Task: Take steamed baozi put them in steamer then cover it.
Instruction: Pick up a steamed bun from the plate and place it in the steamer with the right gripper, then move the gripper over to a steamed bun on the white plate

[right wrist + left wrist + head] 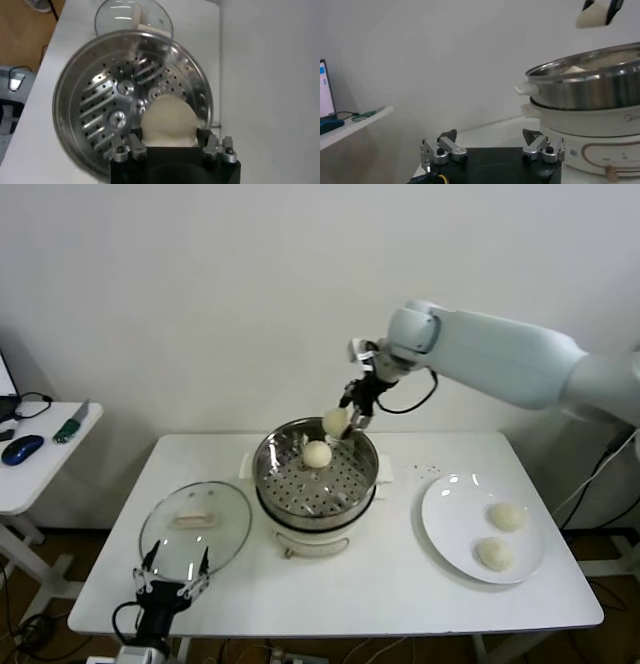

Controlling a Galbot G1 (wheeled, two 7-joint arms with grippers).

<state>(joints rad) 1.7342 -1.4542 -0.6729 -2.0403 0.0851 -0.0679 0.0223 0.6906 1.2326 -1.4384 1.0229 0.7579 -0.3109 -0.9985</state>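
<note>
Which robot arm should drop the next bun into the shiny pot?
The right. Its gripper already holds a baozi over the steamer. The left gripper waits open at the table's near edge, by the glass lid.

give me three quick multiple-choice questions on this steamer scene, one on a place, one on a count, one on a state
1. Where is the glass lid?
A. on the steamer
B. on the table left of the steamer
C. on the plate

2. How many baozi lie on the white plate?
A. two
B. four
C. none

3. What is the right hand doing?
A. hanging empty
B. gripping the lid
C. holding a baozi above the steamer

Answers:
1 B, it lies flat near the left hand.
2 A, two sit there.
3 C, the bun sits between its fingers.
</note>
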